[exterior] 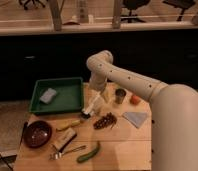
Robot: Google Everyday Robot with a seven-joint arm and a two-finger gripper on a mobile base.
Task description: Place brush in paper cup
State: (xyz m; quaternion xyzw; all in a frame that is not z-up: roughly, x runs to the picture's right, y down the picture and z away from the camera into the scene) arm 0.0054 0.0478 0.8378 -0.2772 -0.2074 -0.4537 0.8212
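My gripper (96, 95) hangs from the white arm over the middle of the wooden table (127, 145), just right of the green tray (67, 100). It looks shut on a brush (90, 108) with a pale handle that slants down to the left. The brush's dark head (85, 114) is at the table top by the tray's front right corner. A small greyish cup (120, 95) stands upright on the table to the right of the gripper, apart from it. A yellowish object (106, 95) sits between gripper and cup, partly hidden by the arm.
The tray holds a grey sponge (48, 95). On the table are dark grapes (105, 120), an orange (135, 99), a blue-grey cloth (136, 118), a banana (68, 125), a brown bowl (37, 134), a small box (64, 139), cutlery (67, 151) and a green vegetable (89, 152).
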